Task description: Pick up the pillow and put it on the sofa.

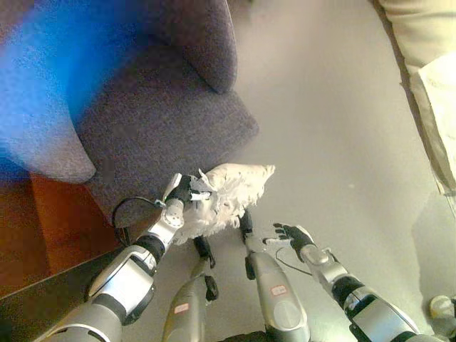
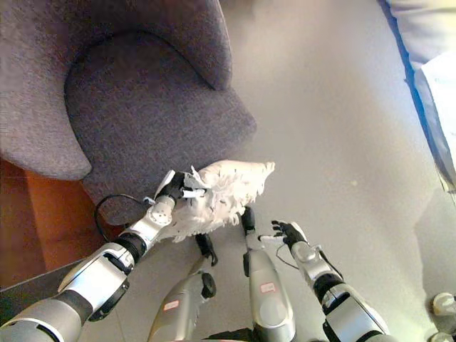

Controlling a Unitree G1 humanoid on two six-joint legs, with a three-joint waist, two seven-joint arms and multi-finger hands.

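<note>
A white, shaggy, fluffy-textured pillow [image 2: 221, 191] hangs just off the front edge of a dark grey fabric sofa [image 2: 142, 107], its long fringe-like pile ruffled and its far corner pointing toward the open floor. The robot's left hand [image 2: 178, 189] grips the pillow's near end, dark fingers [image 2: 194, 192] curled into the pile and pinching it; how deep they reach cannot be made out, since the fluff covers part of them. The pillow sits above the pale grey floor [image 2: 320, 128], beside the sofa's rounded seat cushion and touching or nearly touching its front edge; which of the two cannot be told. The right hand [image 2: 286, 232] is held low to the right, well clear of the pillow, its fingers spread loosely and holding nothing. A curved grey armrest rises behind the seat, and a reddish-brown wall panel [image 2: 50, 228] shows to the left of the sofa. At the upper right, a light beige upholstered piece [image 1: 427, 64] with a white cloth [image 1: 445, 100] on it is cut off by the frame edge, too little showing to identify it.
</note>
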